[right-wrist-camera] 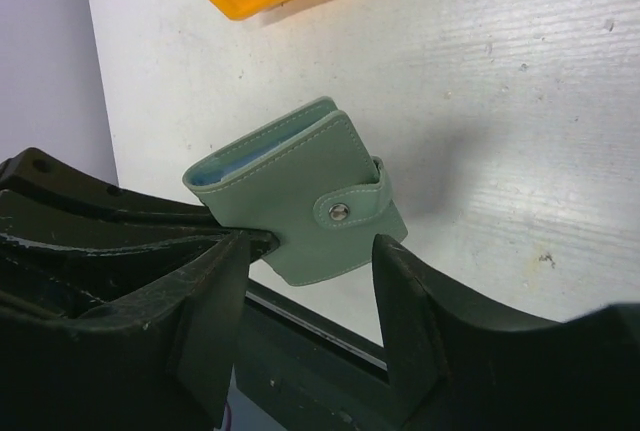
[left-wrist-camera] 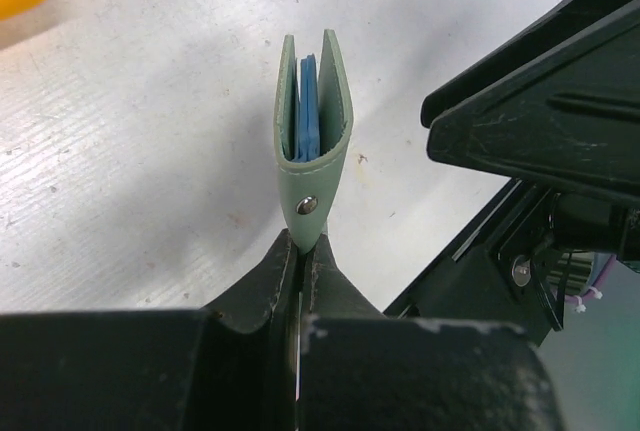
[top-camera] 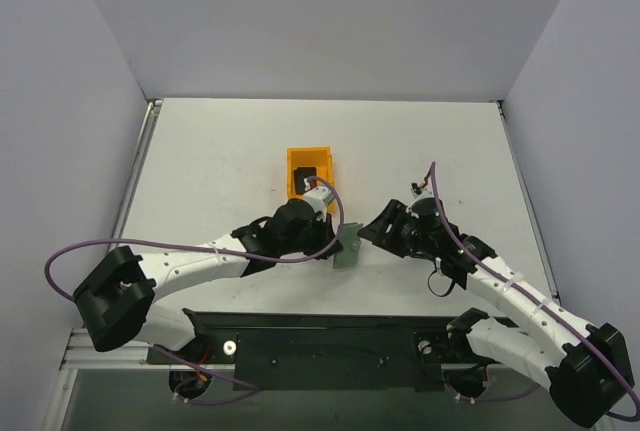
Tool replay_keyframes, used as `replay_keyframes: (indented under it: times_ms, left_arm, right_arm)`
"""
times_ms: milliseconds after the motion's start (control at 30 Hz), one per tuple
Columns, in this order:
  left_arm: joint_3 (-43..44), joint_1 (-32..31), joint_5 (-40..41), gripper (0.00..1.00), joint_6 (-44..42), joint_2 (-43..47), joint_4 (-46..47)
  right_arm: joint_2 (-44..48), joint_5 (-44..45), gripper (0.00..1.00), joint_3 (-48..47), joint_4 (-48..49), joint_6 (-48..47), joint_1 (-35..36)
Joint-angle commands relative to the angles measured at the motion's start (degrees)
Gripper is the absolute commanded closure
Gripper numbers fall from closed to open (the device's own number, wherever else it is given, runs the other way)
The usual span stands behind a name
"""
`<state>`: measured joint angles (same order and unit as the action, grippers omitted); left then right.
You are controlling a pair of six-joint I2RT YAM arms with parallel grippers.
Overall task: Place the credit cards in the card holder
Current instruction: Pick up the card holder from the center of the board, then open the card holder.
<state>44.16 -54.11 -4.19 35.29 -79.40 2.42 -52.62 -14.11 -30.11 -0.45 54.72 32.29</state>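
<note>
While left pincer [left-wrist-camera: 301,254] pinches the card holder [left-wrist-camera: 336,111] aloft, right pincer [right-wrist-camera: 312,251] faces it, spread.

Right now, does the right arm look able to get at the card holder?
Probably yes. The right tool is open, with the card holder just ahead of its gap. The left tool pinches only the edge opposite the snap strap, leaving the rest free.
</note>
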Motion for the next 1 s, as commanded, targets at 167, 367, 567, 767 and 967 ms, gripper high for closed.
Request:
replay_keyframes:
  times_ms: [167,367,567,767,967]
  left_arm:
    - [3.1,-1.4,3.6,1.00,-0.9,1.3,-0.6]
    - [3.2,-1.8,2.2,1.00,-0.9,1.2,0.0]
    - [3.0,-1.9,-0.6,1.00,-2.0,2.2,1.0]
    - [2.7,-1.9,-2.7,1.00,-2.2,3.7,2.8]
    - [2.5,-1.9,-2.8,1.00,-2.2,5.6,3.1]
  right_arm:
    - [-7.3,-1.7,0.56,-3.7,3.0,0.1,4.5]
    - [-9.9,-2.8,0.56,-4.2,4.1,0.7,5.0]
    - [-11.4,-2.4,0.58,-4.7,3.9,1.2,4.9]
    - [-13.1,-2.9,0.60,-5.0,3.4,1.4,5.0]
    - [-15.4,-2.2,0.62,-5.7,1.6,0.7,5.0]
